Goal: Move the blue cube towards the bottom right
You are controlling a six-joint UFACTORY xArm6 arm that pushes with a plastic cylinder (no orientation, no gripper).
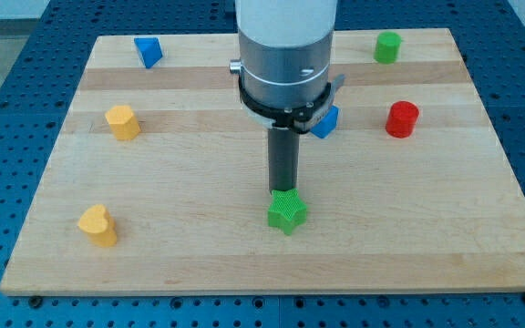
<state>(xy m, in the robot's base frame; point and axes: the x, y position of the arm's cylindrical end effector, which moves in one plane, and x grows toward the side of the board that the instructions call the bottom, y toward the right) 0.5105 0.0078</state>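
Observation:
The blue cube (325, 121) sits a little right of the board's middle, partly hidden behind the arm's silver body. My tip (283, 191) stands at the lower middle of the board, just above and touching or nearly touching the green star block (287, 212). The tip is below and to the left of the blue cube, well apart from it.
A blue triangular block (149, 51) lies at the top left, a green cylinder (387, 46) at the top right, a red cylinder (402, 119) right of the blue cube. Two yellow-orange blocks lie at the left (122, 122) and lower left (97, 225). The wooden board (427, 237) ends near the bottom.

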